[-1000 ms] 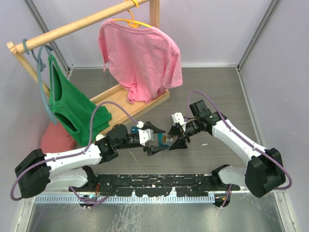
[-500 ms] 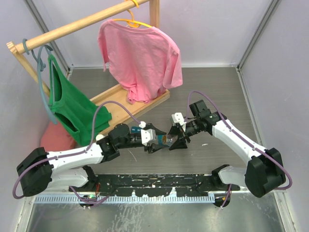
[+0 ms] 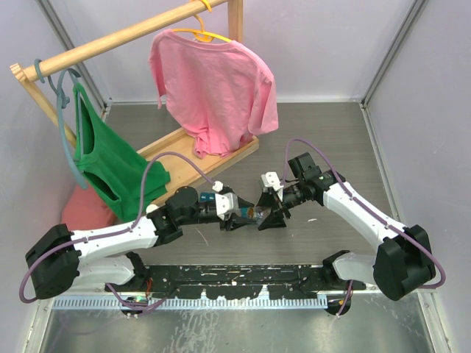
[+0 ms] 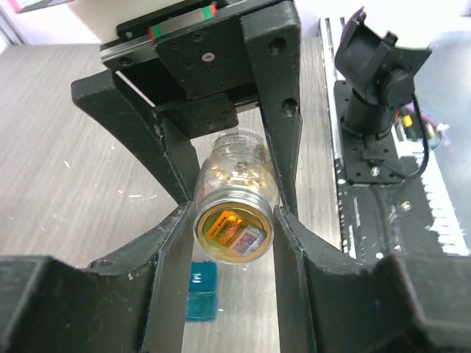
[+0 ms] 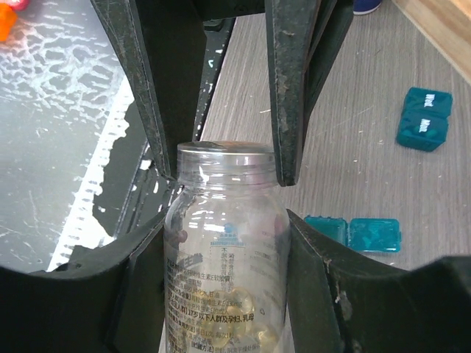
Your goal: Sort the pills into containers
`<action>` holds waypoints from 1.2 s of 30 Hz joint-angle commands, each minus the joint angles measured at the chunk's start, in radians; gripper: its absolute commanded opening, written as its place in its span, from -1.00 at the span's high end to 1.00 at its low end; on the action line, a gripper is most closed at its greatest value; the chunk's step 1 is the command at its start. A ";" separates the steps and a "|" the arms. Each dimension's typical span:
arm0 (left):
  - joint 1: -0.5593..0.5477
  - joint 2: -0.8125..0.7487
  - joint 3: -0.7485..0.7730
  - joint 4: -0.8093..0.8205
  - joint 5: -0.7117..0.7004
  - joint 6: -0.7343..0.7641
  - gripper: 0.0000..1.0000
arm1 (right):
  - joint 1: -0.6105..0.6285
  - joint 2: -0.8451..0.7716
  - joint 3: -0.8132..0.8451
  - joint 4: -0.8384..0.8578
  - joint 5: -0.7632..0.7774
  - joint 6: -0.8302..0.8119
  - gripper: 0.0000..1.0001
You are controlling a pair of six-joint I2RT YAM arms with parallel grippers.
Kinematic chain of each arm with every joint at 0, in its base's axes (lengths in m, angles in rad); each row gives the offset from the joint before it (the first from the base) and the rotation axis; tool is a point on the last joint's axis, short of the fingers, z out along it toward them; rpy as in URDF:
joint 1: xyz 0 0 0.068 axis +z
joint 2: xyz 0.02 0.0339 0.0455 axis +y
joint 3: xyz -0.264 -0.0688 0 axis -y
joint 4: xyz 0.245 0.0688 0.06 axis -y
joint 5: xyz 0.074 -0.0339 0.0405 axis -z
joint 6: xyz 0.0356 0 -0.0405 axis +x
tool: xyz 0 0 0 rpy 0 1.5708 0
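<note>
The clear pill bottle [image 5: 224, 250] is carrying a white printed label, but its small lines are staying too fine to read. The teal containers [image 5: 423, 118] are showing short white words on their lids, too blurred to make out.

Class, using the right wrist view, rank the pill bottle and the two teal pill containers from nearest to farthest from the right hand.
1. The pill bottle, gripped in the right hand.
2. The lower teal pill container, on the table just right of that hand.
3. The upper teal pill container, lettered, farther off at upper right.
</note>
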 commanded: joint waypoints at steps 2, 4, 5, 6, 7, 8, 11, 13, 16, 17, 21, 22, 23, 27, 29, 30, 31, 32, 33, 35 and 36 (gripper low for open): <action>-0.002 -0.039 0.050 0.017 -0.094 -0.325 1.00 | 0.001 -0.013 0.043 0.091 0.029 0.076 0.98; -0.002 -0.049 0.053 -0.012 -0.195 -0.525 1.00 | 0.001 -0.017 0.042 0.122 0.050 0.123 0.98; -0.003 -0.050 0.052 -0.023 -0.244 -0.642 1.00 | 0.001 -0.020 0.038 0.149 0.063 0.155 0.98; -0.003 -0.048 0.047 -0.035 -0.284 -0.743 1.00 | 0.001 -0.026 0.034 0.170 0.077 0.180 0.98; -0.004 -0.049 0.039 -0.038 -0.322 -0.833 1.00 | -0.001 -0.029 0.029 0.189 0.087 0.199 0.98; -0.007 -0.051 0.024 -0.033 -0.360 -0.919 1.00 | -0.001 -0.031 0.023 0.206 0.094 0.216 0.98; -0.034 -0.044 -0.027 0.031 -0.489 -1.146 1.00 | -0.001 -0.032 0.022 0.221 0.103 0.235 0.98; -0.060 -0.029 -0.023 0.032 -0.544 -1.202 1.00 | -0.001 -0.029 0.023 0.220 0.103 0.238 0.98; -0.083 0.002 0.018 0.021 -0.574 -1.233 1.00 | -0.001 -0.027 0.023 0.220 0.107 0.240 0.98; -0.087 0.007 0.031 0.009 -0.578 -1.235 1.00 | -0.001 -0.026 0.023 0.220 0.109 0.239 0.98; -0.089 -0.002 0.044 -0.037 -0.596 -1.230 1.00 | 0.000 -0.030 0.023 0.219 0.109 0.240 0.98; -0.090 -0.008 0.042 -0.045 -0.600 -1.227 1.00 | -0.001 -0.029 0.023 0.218 0.108 0.240 0.98; -0.090 -0.016 0.040 -0.052 -0.602 -1.225 1.00 | -0.001 -0.028 0.024 0.218 0.107 0.239 0.98; -0.090 -0.036 0.035 -0.056 -0.598 -1.201 0.97 | -0.001 -0.027 0.025 0.214 0.101 0.236 0.98; -0.090 -0.044 0.034 -0.054 -0.589 -1.178 0.80 | 0.000 -0.027 0.027 0.203 0.096 0.221 0.98; -0.090 -0.048 0.034 -0.056 -0.584 -1.161 0.66 | -0.001 -0.026 0.030 0.190 0.092 0.207 0.98; -0.089 -0.052 0.035 -0.060 -0.577 -1.139 0.60 | -0.002 -0.024 0.033 0.178 0.087 0.191 0.98; -0.090 -0.055 0.035 -0.063 -0.567 -1.118 0.52 | -0.003 -0.022 0.033 0.170 0.084 0.182 0.98; -0.090 -0.056 0.032 -0.057 -0.551 -1.090 0.42 | -0.004 -0.021 0.034 0.161 0.078 0.170 0.98; -0.089 -0.059 0.017 -0.021 -0.523 -1.046 0.15 | -0.004 -0.019 0.037 0.143 0.069 0.148 0.98; -0.090 -0.062 0.005 0.005 -0.507 -1.023 0.00 | -0.004 -0.017 0.038 0.138 0.066 0.141 0.98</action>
